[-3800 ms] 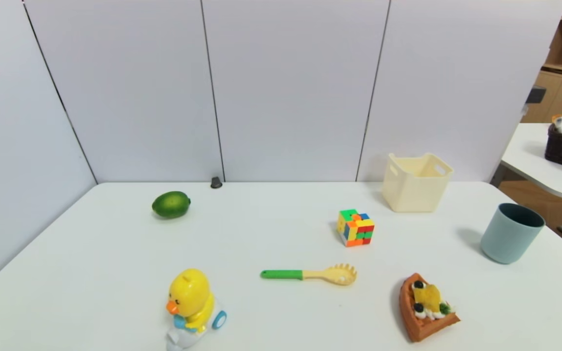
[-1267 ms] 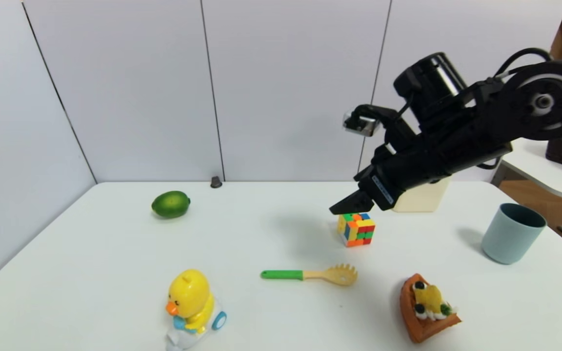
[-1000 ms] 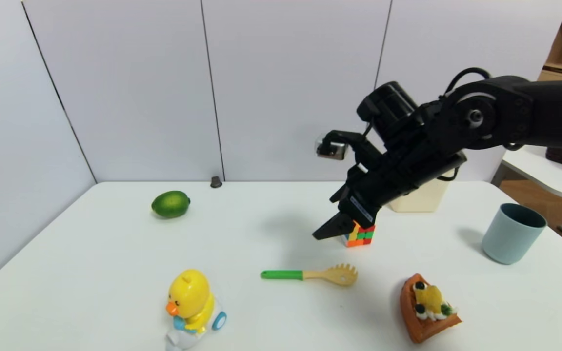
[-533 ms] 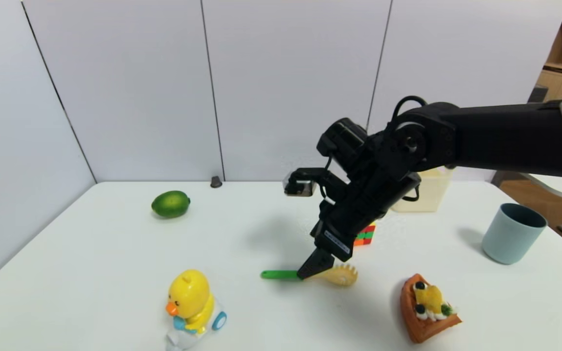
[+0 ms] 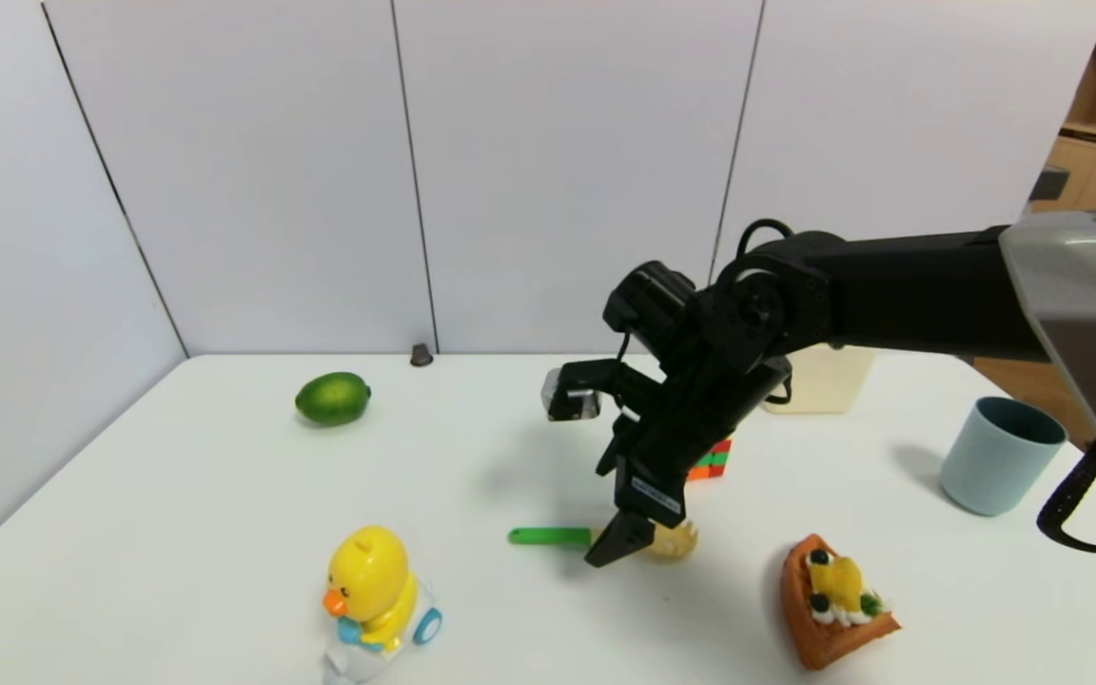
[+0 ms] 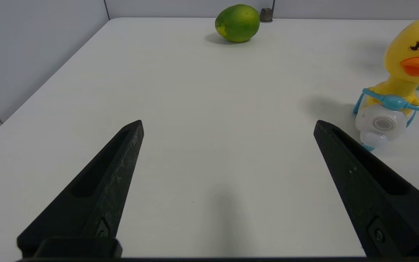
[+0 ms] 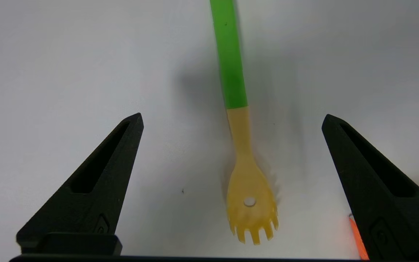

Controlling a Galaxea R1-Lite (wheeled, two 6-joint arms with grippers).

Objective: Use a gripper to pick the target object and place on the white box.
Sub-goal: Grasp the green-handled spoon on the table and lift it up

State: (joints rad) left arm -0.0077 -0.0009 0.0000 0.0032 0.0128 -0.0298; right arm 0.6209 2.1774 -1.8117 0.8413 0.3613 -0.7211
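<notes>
The pasta spoon [image 5: 548, 536], green handle and pale yellow toothed head, lies flat on the white table near its front middle. My right gripper [image 5: 626, 542] has come down over the joint of handle and head. In the right wrist view this gripper [image 7: 232, 117] is open, one finger on each side of the spoon [image 7: 247, 182], neither touching it. The cream-white box [image 5: 829, 385] stands at the back right, largely hidden behind the right arm. My left gripper [image 6: 228, 123] is open above bare table, low at the front left.
A lime [image 5: 333, 398] lies at the back left and a yellow duck toy [image 5: 372, 590] at the front left. Behind the right gripper is a colour cube [image 5: 712, 461]. A waffle slice [image 5: 833, 599] and a grey-blue cup [image 5: 1000, 455] are on the right.
The right arm swung in from the right, passed over the cube and dropped to the spoon. In the last half second it sank a little lower. The spoon has not moved.
</notes>
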